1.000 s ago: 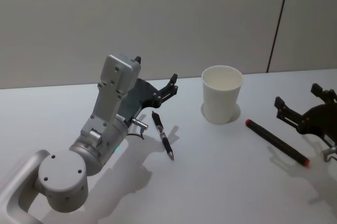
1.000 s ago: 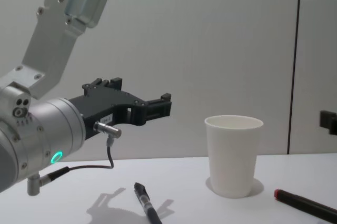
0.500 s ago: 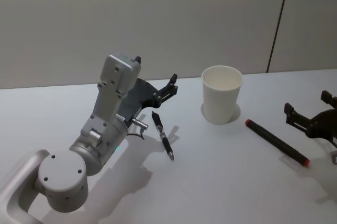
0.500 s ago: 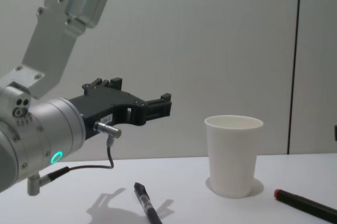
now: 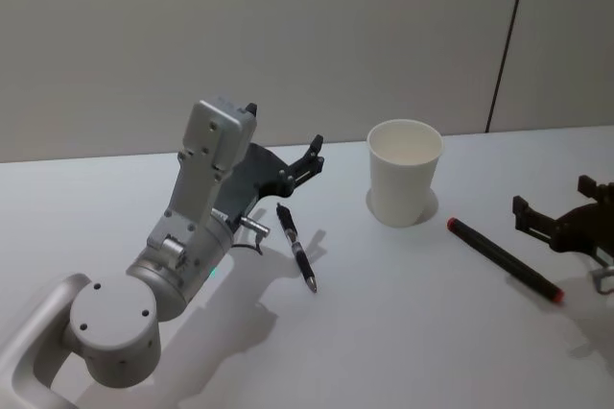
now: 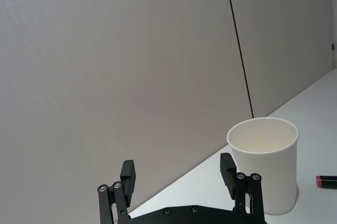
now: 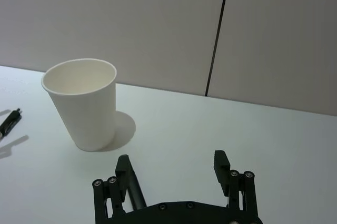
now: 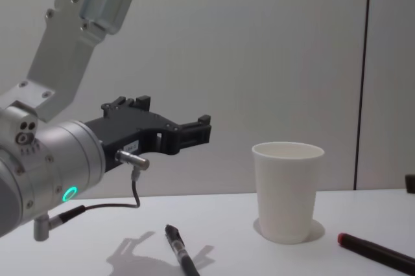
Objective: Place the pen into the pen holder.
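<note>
A black click pen (image 5: 295, 246) lies on the white table just below my left gripper (image 5: 309, 157), which hovers above its far end, open and empty. The pen holder, a white paper cup (image 5: 404, 174), stands upright to the right of that pen. A black marker with red ends (image 5: 504, 260) lies right of the cup. My right gripper (image 5: 554, 200) hangs open beside the marker's near end, touching nothing. The left wrist view shows the left gripper (image 6: 178, 171) facing the cup (image 6: 266, 166). The right wrist view shows the right gripper (image 7: 171, 163), the cup (image 7: 81, 103) and the marker (image 7: 134, 192).
The grey wall with a dark vertical seam (image 5: 507, 39) rises right behind the table. Bare tabletop (image 5: 403, 332) stretches in front of the cup and between the two pens.
My right gripper has sunk lower and drawn slightly back toward the right edge, beside the marker. The left arm, both pens and the cup have stayed put.
</note>
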Tool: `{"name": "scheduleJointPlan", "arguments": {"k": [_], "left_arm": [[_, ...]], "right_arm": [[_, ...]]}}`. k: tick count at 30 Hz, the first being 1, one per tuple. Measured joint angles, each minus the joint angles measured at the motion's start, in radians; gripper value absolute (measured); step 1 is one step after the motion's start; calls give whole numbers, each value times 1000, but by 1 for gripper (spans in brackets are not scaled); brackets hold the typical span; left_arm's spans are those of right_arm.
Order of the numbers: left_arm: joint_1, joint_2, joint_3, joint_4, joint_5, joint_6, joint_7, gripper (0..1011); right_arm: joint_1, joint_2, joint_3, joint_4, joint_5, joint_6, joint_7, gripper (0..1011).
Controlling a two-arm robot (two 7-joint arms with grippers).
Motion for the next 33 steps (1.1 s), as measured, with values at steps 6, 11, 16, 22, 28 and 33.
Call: {"name": "scheduleJointPlan", "arguments": {"k": [6,11,16,22,28,33], "left_arm": [[0,0,0,0,0,0,0,1001],[0,0,0,0,0,0,0,1001],[0,0,0,0,0,0,0,1001],[0,0,0,0,0,0,0,1001],[0,0,0,0,0,0,0,1001],[0,0,0,0,0,0,0,1001]], "right_arm": [[25,-12,-9,11,-16,67,6,1001],[39,-20,-16,19,-29,109,11,1001],[54,-29,-23,29,-44,154,13,1002],[67,-40,-32,44,-62,194,18,1001],[82,-53,-44,69,-85,219,27,1001],[95,-66,-56,92,-109,230,41,1001]]}}
